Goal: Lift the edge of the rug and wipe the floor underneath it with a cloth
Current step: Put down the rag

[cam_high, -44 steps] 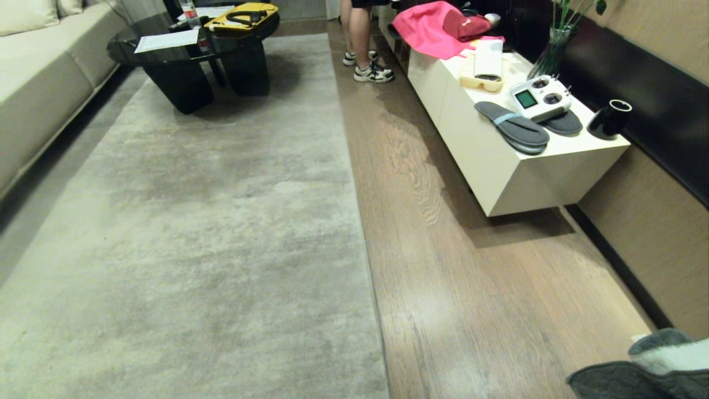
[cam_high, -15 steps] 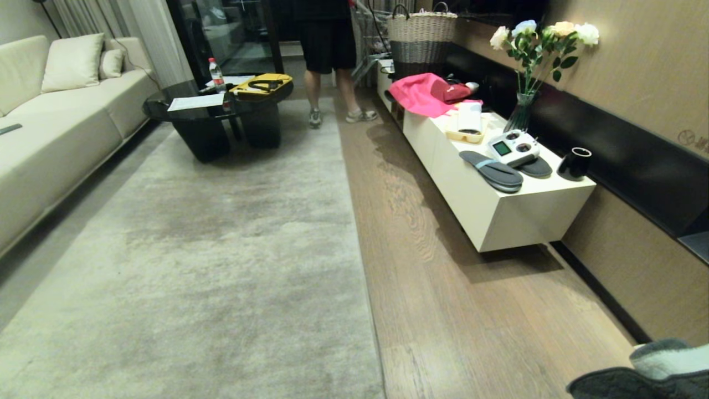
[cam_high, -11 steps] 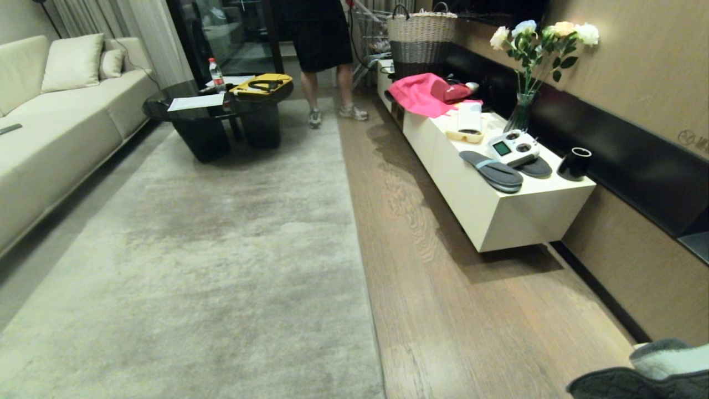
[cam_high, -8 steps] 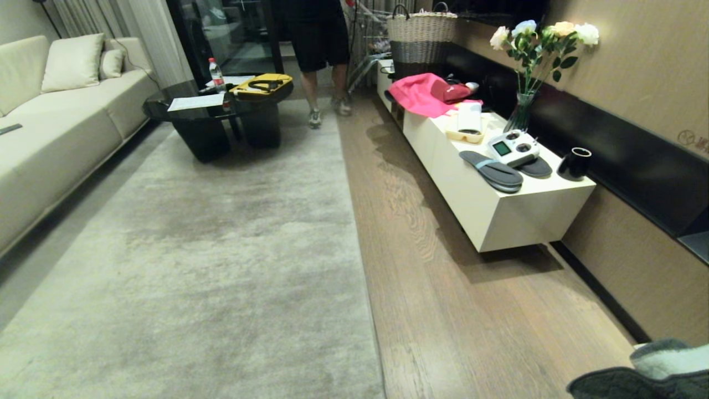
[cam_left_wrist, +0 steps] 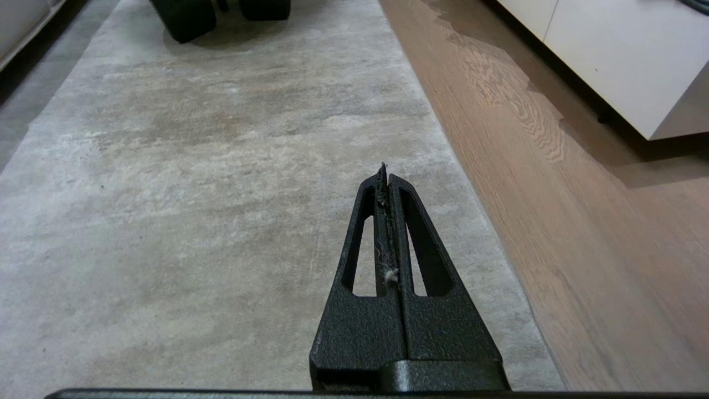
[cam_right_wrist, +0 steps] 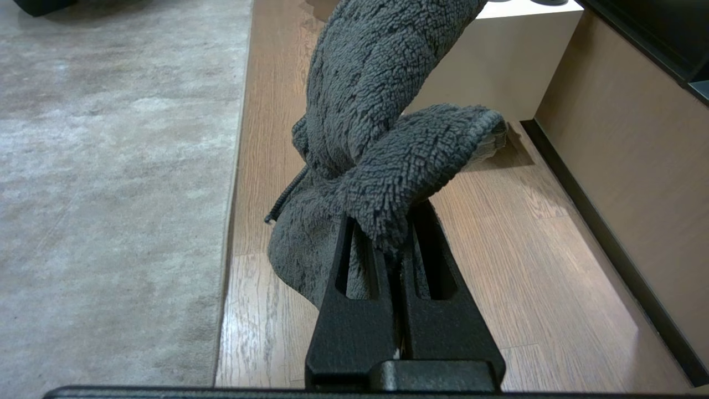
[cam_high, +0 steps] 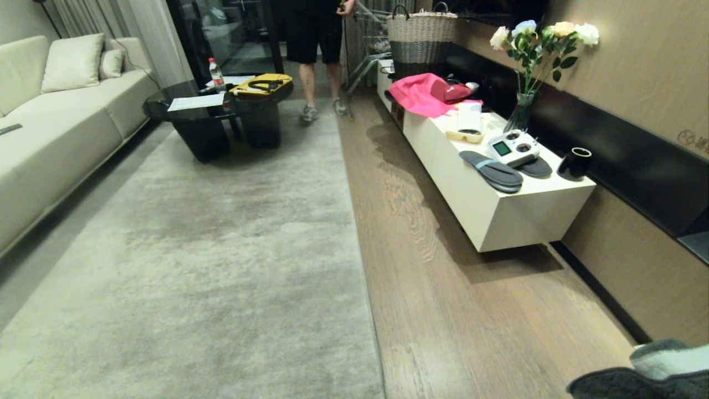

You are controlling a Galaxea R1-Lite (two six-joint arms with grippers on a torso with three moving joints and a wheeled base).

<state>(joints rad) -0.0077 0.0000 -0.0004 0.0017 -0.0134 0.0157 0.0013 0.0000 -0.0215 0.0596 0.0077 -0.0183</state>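
Bunching above the floor (cam_right_wrist: pixel 532 266), the cloth (cam_right_wrist: pixel 376 138) sits pinched between clenched right fingers (cam_right_wrist: pixel 354 260) (left ones empty, pressed together).

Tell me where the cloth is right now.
The cloth is clamped in the right gripper, held above the floor just right of the rug edge; the head view shows it at the bottom right corner.

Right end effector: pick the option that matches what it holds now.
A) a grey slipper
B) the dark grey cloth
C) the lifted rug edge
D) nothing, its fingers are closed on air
B: the right end effector is shut on the cloth, whose fluffy grey folds bunch up between the fingers above the floor, while the rug edge lies flat and untouched.
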